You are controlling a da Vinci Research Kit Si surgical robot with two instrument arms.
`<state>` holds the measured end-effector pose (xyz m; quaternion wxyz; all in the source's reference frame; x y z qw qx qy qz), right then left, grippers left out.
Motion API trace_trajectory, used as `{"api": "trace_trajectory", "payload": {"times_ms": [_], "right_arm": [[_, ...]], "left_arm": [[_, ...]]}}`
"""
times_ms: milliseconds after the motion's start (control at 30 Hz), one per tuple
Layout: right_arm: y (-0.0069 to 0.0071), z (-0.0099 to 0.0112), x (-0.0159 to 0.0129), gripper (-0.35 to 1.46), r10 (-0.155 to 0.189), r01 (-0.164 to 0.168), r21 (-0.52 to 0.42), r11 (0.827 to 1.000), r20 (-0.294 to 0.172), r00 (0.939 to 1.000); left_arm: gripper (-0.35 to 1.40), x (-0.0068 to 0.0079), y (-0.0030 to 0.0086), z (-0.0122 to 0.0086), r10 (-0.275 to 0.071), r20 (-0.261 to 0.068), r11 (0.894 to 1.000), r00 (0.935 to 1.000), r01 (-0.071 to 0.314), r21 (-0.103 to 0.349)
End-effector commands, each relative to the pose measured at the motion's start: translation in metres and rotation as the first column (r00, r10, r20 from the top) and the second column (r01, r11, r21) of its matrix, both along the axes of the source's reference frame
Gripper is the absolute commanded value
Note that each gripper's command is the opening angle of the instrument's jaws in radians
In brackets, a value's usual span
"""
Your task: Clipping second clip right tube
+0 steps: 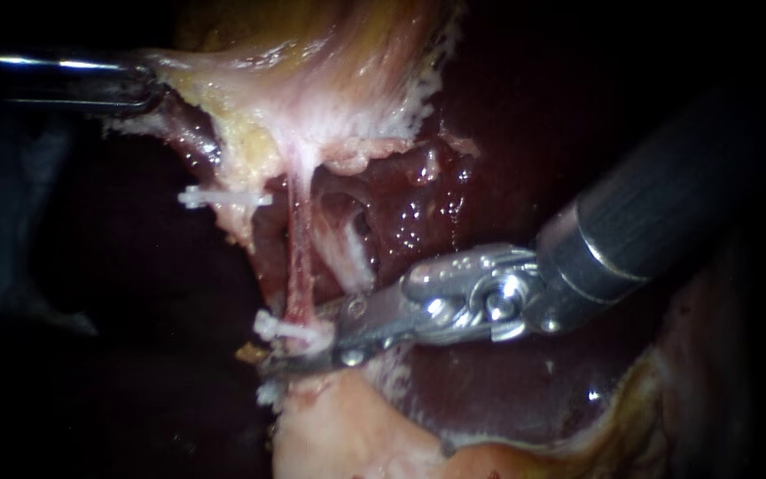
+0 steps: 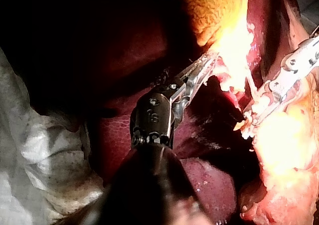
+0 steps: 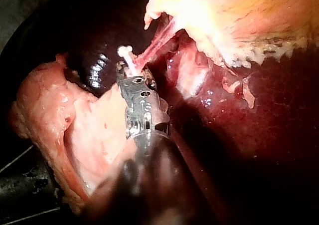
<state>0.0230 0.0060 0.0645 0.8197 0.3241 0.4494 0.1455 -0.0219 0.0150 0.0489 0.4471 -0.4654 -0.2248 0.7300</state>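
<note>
- R instrument [image 1: 301,346]: steel jaws clamping small white plastic clip [image 1: 287,330] across lower end of thin reddish tube [image 1: 299,257].
- L instrument [image 1: 146,92]: jaws gripping pale yellowish gallbladder tissue [image 1: 330,80], tensioning tube.
- Upper white clip [image 1: 223,197]: sitting well apart.
- Technique: squeezing square across tube, full width enclosed, w/o catching dark red liver [image 1: 489,399], seems key.

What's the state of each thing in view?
left instrument: jaws shut on the gallbladder.
right instrument: jaws shut on the lower clip.
upper clip: closed on tissue, free of both instruments.
tube: taut, uncut, lower clip at its lower end.
</note>
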Motion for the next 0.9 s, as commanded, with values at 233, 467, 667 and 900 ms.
{"api": "trace_trajectory", "payload": {"times_ms": [233,467,667,900], "right_arm": [[0.0,0.0,0.0,0.23,0.0,0.0,0.0,1.0,0.0,1.0],[0.0,0.0001,0.0004,0.48,0.033,-0.033,0.01,0.999,-0.055,0.9979],[0.0001,0.0003,0.0004,0.5,0.053,-0.053,0.002,0.999,-0.058,0.9969],[0.0004,0.0004,-0.0007,0.5,0.068,-0.068,0.008,0.998,-0.084,0.9942]], "left_arm": [[-0.35,0.0,0.0,0.0,0.0,0.0,1.0,1.0,0.0,0.0],[-0.35,0.0001,0.0,0.0,0.001,0.001,1.0,1.0,-0.001,0.0],[-0.35,0.0001,0.0,0.0,0.001,0.001,1.0,1.0,-0.001,0.0],[-0.35,0.0002,0.0,0.0,0.001,0.001,1.0,1.0,-0.001,0.0]]}}
